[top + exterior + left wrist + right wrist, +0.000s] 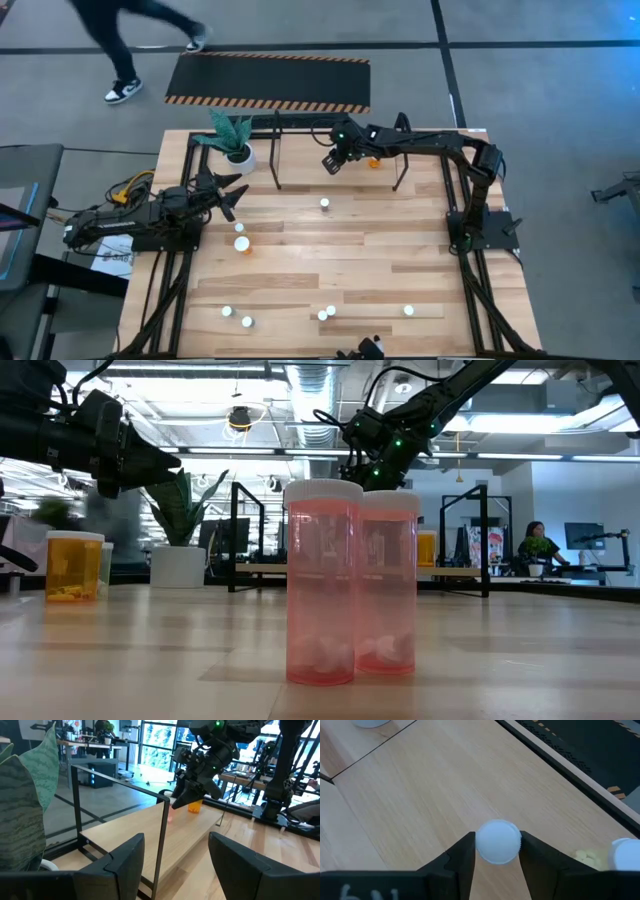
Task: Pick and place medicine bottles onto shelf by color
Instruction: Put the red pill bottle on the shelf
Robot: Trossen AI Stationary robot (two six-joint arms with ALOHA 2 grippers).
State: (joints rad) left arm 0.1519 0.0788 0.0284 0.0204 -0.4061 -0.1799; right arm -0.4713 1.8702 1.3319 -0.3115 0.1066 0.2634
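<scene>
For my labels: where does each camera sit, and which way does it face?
High: overhead, facing down on table; both arms show.
Low: table-top height, facing pink bottles; arms overhead.
Left wrist: faces shelf, right gripper; own fingers show.
Right wrist: faces white-capped bottle between own fingers.
Shared: high and left wrist show orange bottle.

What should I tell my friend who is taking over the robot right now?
Right end effector is over the shelf at the back of the table; its fingers flank a white-capped bottle standing on the shelf board.
An orange bottle already stands on the shelf beside it.
Left end effector is open and empty, waiting near the potted plant.
Left to do: bottles scattered on the table, such as one mid-table and one near the front edge, need shelving by color.
</scene>
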